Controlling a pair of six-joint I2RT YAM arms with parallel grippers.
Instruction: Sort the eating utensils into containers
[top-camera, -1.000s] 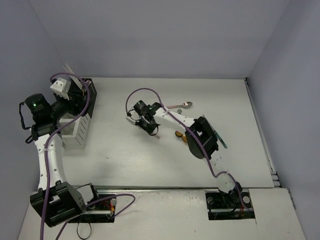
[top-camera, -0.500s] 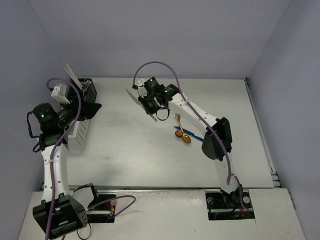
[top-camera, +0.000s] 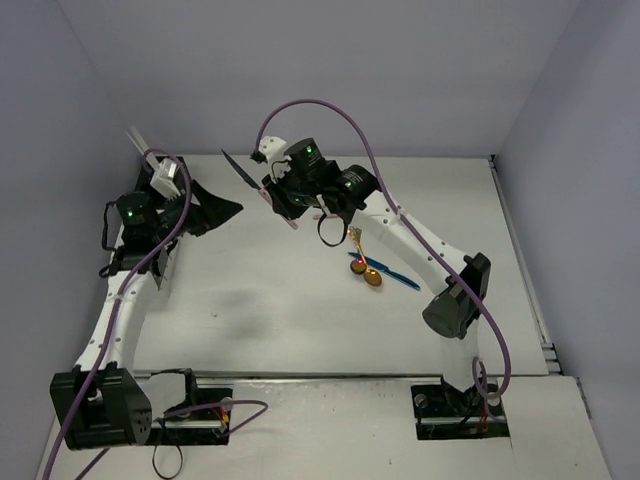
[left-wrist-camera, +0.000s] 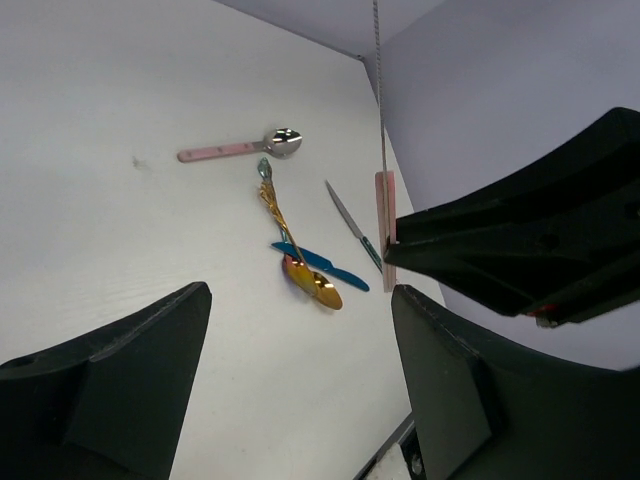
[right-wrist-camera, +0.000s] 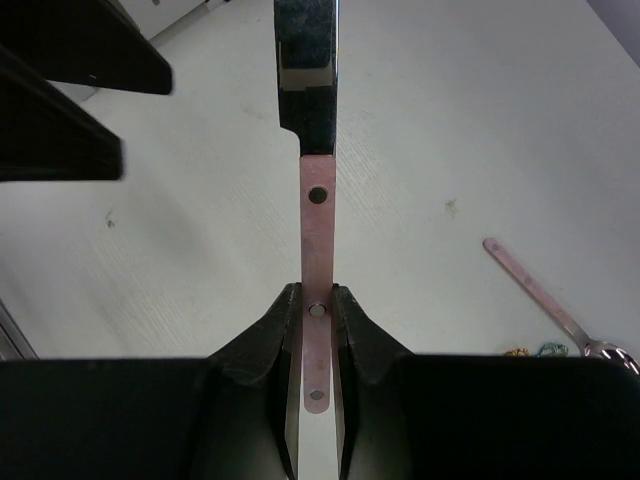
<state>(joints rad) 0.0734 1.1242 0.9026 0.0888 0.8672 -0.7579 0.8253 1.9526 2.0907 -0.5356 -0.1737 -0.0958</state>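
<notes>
My right gripper (top-camera: 283, 196) is shut on a pink-handled knife (right-wrist-camera: 316, 225) with a dark blade and holds it in the air over the back middle of the table (top-camera: 260, 300). My left gripper (top-camera: 214, 208) is open and empty, just left of the knife's blade. Its fingers (right-wrist-camera: 70, 90) show at the top left of the right wrist view. In the left wrist view a pink-handled spoon (left-wrist-camera: 240, 150), gold spoons (left-wrist-camera: 312, 283), a blue piece (left-wrist-camera: 322, 266) and a slim knife (left-wrist-camera: 352, 228) lie on the table. The white caddy (top-camera: 163, 268) is mostly hidden behind my left arm. The black caddy is hidden.
Pale sticks (top-camera: 137, 137) poke up at the back left behind my left arm. Walls close in the table at the back and on both sides. The gold spoons (top-camera: 372, 276) and blue piece (top-camera: 388, 271) lie under my right arm's reach, right of centre.
My right gripper has risen and moved back and left with the pink-handled knife. My left gripper has swung right, away from the caddies, toward the knife.
</notes>
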